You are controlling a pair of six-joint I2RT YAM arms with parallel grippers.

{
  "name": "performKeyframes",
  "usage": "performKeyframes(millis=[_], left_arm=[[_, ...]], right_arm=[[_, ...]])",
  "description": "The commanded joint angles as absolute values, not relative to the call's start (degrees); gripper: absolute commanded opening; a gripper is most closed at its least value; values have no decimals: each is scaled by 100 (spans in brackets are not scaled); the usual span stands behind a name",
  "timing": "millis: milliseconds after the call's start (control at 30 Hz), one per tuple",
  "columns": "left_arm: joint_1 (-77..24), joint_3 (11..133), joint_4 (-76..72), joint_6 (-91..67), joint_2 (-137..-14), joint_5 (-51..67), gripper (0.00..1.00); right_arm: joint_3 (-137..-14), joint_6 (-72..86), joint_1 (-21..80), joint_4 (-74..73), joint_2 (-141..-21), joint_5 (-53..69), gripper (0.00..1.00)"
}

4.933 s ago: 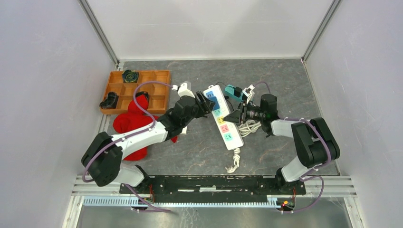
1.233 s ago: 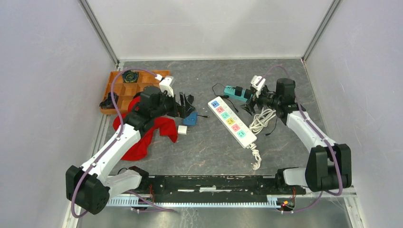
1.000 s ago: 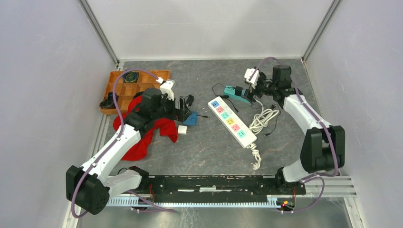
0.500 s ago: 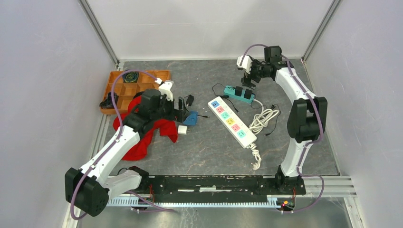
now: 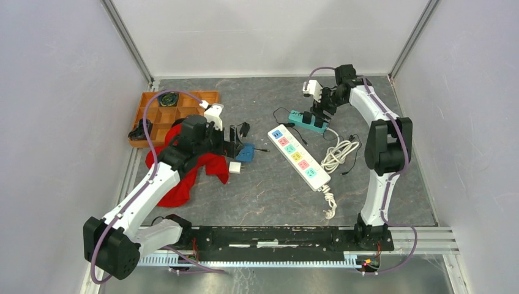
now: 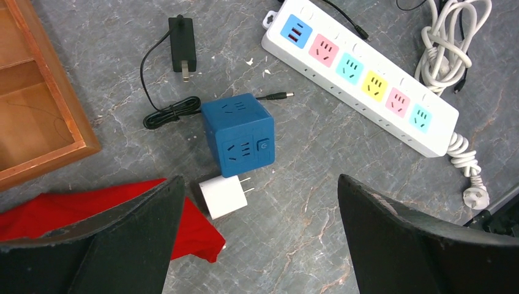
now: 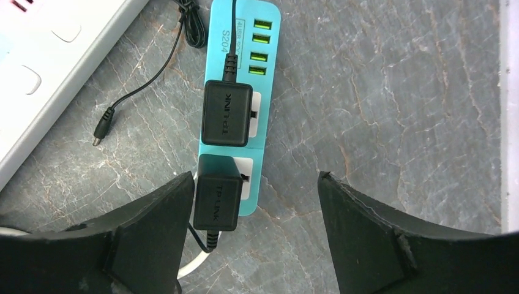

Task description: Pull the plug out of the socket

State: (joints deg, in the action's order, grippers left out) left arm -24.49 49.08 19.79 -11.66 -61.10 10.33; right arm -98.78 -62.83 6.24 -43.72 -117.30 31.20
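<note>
An orange wooden compartment tray [image 5: 190,93] sits in the far-left corner, a red cloth [image 5: 211,162] before it. Right of the cloth lie a blue cube socket [image 6: 238,135] and, before it, a white charger [image 6: 223,196]. A long white power strip [image 5: 298,158] lies mid-bench; behind it, a teal power strip [image 7: 269,104] carries two black plug adapters [image 7: 227,113].

place: lab test cell | evidence: white panel walls [image 5: 55,92], aluminium frame rail [image 5: 275,256], grey tabletop [image 5: 263,196]
</note>
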Motion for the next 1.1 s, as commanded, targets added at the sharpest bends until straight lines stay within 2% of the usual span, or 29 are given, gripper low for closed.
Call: performKeyframes(millis=[0,267,400,500,600,667,700,1067], left_arm=[[-2435,4900,1951,-921,-6002,932,100],[-2435,4896,1952,-919,-6017,923,100],[-2435,4896,1956,-921,-6018,914,100],[-2435,4896,1951,-917,-6027,905,100],[-2437,4891,1953,-915,-6034,887,100],[-2435,4887,1951,-922,-6042,885,100],[-2435,4887,1951,-922,-6046,886,100],[-2433,4930,1599,-1455,-5947,705,100]], right_arm=[[-10209,-6338,608,-4737,-11943,3077,80],[-10249,-6346,609,-4869,-12191,3019,75],[-10313,-6356,611,-4940,-12285,3015,68],[-10412,-6405,608,-5031,-12330,3057,52],[-10490,-6392,608,-5056,-12310,3067,21],[-10452,-6364,607,-4990,-12207,3079,4],[-10407,-6287,613,-4908,-12118,3091,0],[-8895,-4768,547,-3066,-10131,3811,0]])
